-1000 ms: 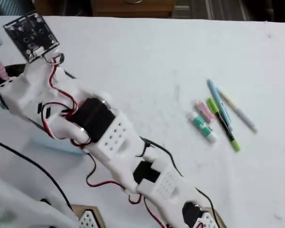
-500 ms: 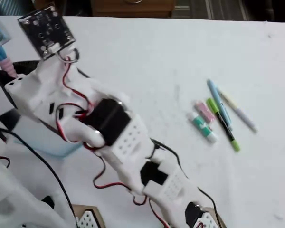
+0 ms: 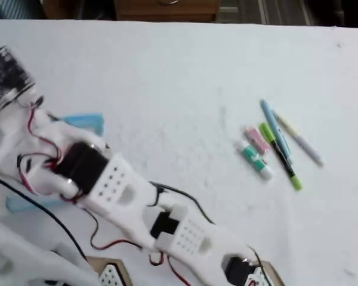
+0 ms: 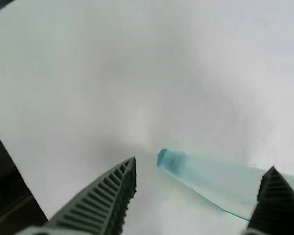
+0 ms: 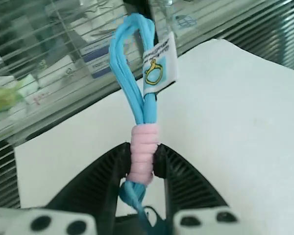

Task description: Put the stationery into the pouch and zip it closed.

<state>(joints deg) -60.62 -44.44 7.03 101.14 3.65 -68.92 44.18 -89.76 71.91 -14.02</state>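
Right gripper: I'm clamping the limp pull loop by its pink wrap, likely the firmest hold.
Left gripper: I'm gaping wide and empty just over the pouch.

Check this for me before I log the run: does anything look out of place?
The right gripper is shut on a blue pull loop, yet the pens and highlighters lie loose on the table, well apart from the light blue pouch. Nothing looks spilled or damaged.
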